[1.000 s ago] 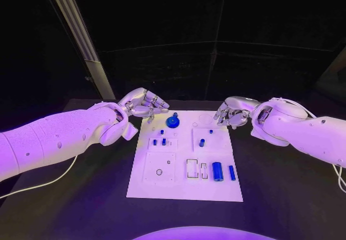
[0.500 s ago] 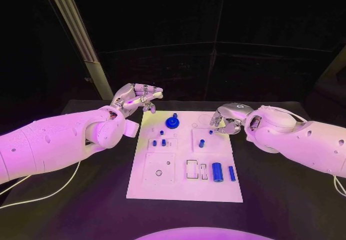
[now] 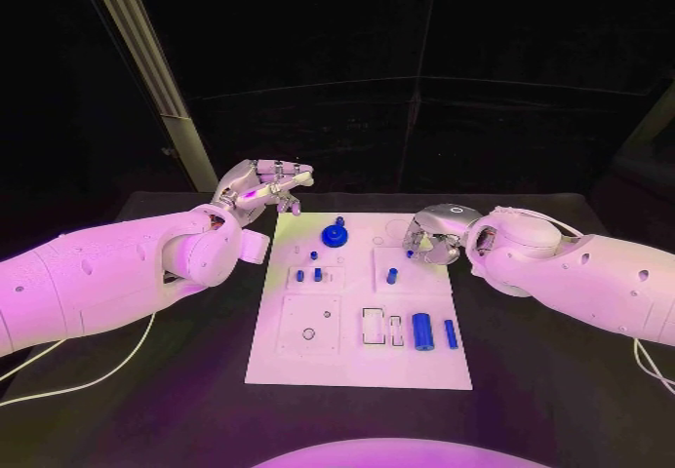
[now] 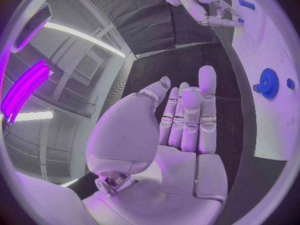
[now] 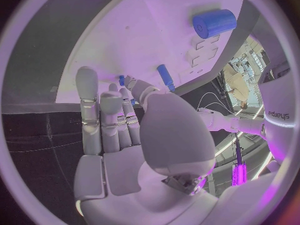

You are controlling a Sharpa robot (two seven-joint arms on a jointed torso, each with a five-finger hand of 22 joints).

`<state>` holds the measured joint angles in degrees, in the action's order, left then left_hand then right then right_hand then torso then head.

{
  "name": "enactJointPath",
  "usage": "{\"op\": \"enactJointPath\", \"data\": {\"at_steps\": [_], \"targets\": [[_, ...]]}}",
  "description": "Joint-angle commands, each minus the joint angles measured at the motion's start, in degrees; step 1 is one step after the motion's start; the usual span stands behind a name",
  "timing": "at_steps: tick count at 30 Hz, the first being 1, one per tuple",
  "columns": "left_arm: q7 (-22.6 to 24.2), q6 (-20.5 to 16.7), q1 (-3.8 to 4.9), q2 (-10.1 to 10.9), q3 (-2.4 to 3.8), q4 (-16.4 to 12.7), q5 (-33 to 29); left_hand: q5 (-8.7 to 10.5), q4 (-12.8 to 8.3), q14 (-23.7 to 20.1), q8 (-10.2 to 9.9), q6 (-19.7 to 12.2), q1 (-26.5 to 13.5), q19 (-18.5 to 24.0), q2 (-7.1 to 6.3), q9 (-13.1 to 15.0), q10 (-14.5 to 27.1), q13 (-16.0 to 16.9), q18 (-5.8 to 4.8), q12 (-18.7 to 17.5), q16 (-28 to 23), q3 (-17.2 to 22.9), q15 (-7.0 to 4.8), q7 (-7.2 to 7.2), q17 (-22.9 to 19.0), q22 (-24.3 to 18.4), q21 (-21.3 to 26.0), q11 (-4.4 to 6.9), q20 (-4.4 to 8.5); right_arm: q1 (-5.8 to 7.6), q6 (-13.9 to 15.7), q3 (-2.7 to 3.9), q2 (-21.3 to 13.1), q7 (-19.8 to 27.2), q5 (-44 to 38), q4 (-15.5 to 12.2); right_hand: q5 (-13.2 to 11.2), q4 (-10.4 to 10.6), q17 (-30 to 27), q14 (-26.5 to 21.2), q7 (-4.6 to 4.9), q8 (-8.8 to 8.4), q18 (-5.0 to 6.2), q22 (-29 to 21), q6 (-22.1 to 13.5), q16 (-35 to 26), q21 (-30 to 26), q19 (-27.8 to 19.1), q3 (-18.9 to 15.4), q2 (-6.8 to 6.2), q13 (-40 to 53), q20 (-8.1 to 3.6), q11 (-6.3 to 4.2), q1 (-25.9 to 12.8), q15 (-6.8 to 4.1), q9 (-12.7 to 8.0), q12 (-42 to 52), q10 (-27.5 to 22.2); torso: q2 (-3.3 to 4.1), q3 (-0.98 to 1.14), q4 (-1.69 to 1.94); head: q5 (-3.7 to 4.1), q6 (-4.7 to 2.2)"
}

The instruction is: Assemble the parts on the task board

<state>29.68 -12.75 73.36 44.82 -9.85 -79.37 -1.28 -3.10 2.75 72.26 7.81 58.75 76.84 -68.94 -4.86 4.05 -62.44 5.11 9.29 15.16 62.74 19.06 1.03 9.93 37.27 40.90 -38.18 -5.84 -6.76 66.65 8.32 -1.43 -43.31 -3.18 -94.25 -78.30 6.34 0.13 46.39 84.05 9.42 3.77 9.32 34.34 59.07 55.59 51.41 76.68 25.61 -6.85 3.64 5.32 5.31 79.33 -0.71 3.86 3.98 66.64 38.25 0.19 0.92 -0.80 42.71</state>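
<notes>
Hands (image 3: 264,185) (image 3: 429,237) empty, flanking task board (image 3: 360,336), blue gear (image 3: 335,236) lying flat

The board (image 3: 352,361) is seen as a smooth, matt white plate. The blue parts, a gear (image 3: 335,236) and several cylinders (image 3: 422,327), look like smooth plastic. The table (image 3: 169,390) is matt black. Glossy plastic shells are seen on the arms (image 3: 99,278), and metallic silver on the left hand (image 3: 263,185).
</notes>
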Motion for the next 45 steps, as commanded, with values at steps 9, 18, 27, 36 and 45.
{"op": "enactJointPath", "data": {"at_steps": [9, 18, 27, 36, 45], "targets": [[0.46, 0.09, 0.07, 0.16, 0.0, -0.16, -0.92, 0.21, -0.29, -0.64, 0.29, -0.63, 0.41, 0.41, 0.41, -0.12, 0.53, -0.08, 1.17, 0.34, -0.52, -0.09, -0.03, 0.06, -0.46, -0.15, 0.47, 0.01, 0.04, -0.23, -2.61, 0.02, 0.74, -0.18, -1.82, 0.39, -0.39, -0.46, 3.51, 1.4, -0.2, 0.21, -1.01, 5.5, 1.28, 3.94, 4.72, -0.06, 1.49, 0.22, 0.06, -0.01, -0.3, -1.09, 0.31, 0.18, 0.31, 1.26, -0.1, -0.02, -0.03, -0.09, 0.21], [0.23, 0.07, 0.07, 0.2, -0.01, -0.02, -0.92, 0.21, -0.3, -0.72, 0.29, -0.67, 0.42, 0.42, 0.41, -0.13, 0.58, -0.08, 1.17, 0.36, -0.59, -0.1, -0.01, 0.08, -0.59, -0.19, 0.53, -0.01, 0.02, -0.37, -2.86, 0.03, 1.2, -1.44, -4.08, 0.49, -1.08, -1.41, 6.69, 1.72, -0.78, 0.59, -1.64, 10.9, 3.08, 7.45, 9.21, 0.6, 2.78, 1.21, 0.25, -0.33, -0.92, -0.49, -0.13, 0.41, 0.86, 3.26, -0.06, -0.02, -0.01, 0.01, 0.3], [-0.02, 0.04, 0.07, 0.27, -0.02, 0.09, -0.92, 0.21, -0.29, -0.83, 0.28, -0.78, 0.42, 0.45, 0.38, -0.15, 0.7, -0.1, 1.16, 0.4, -0.69, -0.15, 0.04, 0.16, -0.76, -0.28, 0.67, -0.07, -0.01, -0.58, -1.67, 0.03, 1.44, -2.89, -7.09, 0.14, -2.78, -3.13, 8.37, 1.63, -1.29, 0.85, -2.12, 15.01, 5.21, 9.73, 12.74, 0.67, 4.34, 2.55, 0.46, -0.78, -1.51, 0.6, -0.56, 0.65, 1.23, 5.31, -0.02, -0.02, -0.04, 0.07, 0.56], [-0.22, -0.07, 0.07, 0.47, -0.02, 0.17, -0.92, 0.21, -0.32, -0.92, 0.27, -0.84, 0.45, 0.45, 0.37, -0.15, 0.77, -0.1, 1.16, 0.43, -0.79, -0.16, 0.06, 0.18, -0.93, -0.34, 0.74, -0.09, -0.03, -0.73, 2.15, 0.04, 0.9, -3.68, -8.97, -1.25, -2.75, -4.07, 8.74, 1.51, -1.36, 0.84, -2.38, 17.25, 6.08, 10.53, 14.59, 0.74, 4.8, 2.8, 0.59, -0.96, -1.67, 0.83, -0.67, 0.73, 1.16, 6.13, -0.13, -0.03, -0.07, 0.24, 0.73], [-0.29, -0.18, 0.07, 0.7, -0.02, 0.29, -0.92, 0.2, -0.37, -0.95, 0.28, -0.88, 0.54, 0.45, 0.37, -0.16, 0.83, -0.11, 1.16, 0.46, -0.8, -0.15, 0.07, 0.19, -0.95, -0.38, 0.8, -0.11, -0.05, -0.73, 6.28, 0.08, -1.12, -4.3, -9.02, -3.79, -2.74, -4.16, 9.0, 1.55, -1.29, 0.69, -2.51, 18.12, 6.02, 10.88, 15.25, 0.9, 4.75, 2.6, 0.57, -0.97, -1.61, 0.57, -0.63, 0.69, 0.98, 6.07, -0.14, -0.06, 0.0, 0.67, 0.53]]}}
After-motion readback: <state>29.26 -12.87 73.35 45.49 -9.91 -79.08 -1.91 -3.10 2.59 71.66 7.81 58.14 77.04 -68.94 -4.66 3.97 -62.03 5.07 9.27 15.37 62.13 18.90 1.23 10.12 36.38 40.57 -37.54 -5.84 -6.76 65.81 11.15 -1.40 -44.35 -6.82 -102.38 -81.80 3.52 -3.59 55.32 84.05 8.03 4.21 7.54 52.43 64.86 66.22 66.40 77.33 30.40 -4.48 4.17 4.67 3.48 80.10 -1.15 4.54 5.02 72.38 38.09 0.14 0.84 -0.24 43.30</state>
